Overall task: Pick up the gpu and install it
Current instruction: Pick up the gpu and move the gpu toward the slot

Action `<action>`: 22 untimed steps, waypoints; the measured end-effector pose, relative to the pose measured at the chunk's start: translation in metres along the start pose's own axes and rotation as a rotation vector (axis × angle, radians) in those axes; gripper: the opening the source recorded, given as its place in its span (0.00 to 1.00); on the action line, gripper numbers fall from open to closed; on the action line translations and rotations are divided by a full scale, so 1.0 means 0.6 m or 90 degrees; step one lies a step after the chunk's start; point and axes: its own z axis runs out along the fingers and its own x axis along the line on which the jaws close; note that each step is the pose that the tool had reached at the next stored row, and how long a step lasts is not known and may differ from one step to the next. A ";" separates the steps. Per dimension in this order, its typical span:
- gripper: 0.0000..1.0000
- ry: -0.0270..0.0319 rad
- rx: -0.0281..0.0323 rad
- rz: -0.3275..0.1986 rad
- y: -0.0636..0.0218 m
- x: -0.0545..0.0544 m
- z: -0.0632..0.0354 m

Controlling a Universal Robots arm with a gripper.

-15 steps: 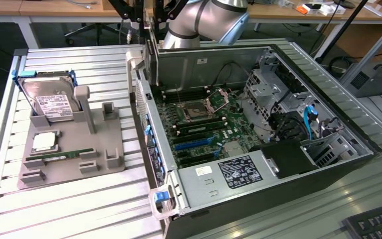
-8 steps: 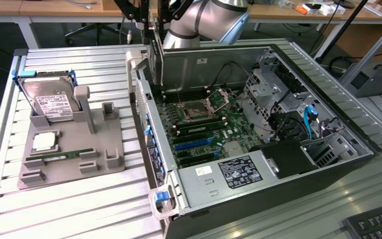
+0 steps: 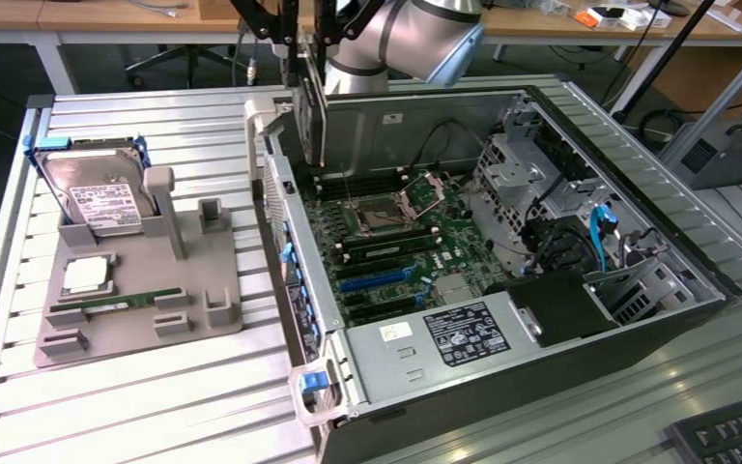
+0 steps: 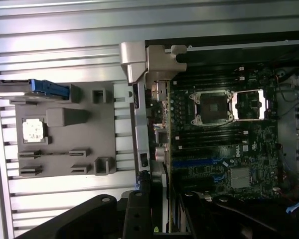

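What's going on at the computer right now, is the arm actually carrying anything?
The arm's fingers grip the graphics card, holding it upright on edge in the air above the open computer case, over the side that faces the grey tray. The card is not yet seated on the motherboard. On the tray, the hard drive, processor chip and memory stick sit in their places.

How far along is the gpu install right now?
Done: the gpu is off the grey fixture and lifted. In hand: the gripper holds it upright above the rear edge of the open case. Left: seating it; the blue slots on the motherboard are bare.
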 end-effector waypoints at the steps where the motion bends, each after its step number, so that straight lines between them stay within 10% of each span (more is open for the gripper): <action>1: 0.27 0.0000 0.0003 0.000 0.000 -0.001 0.000; 22: 0.27 -0.0005 0.0063 0.000 0.002 -0.030 0.002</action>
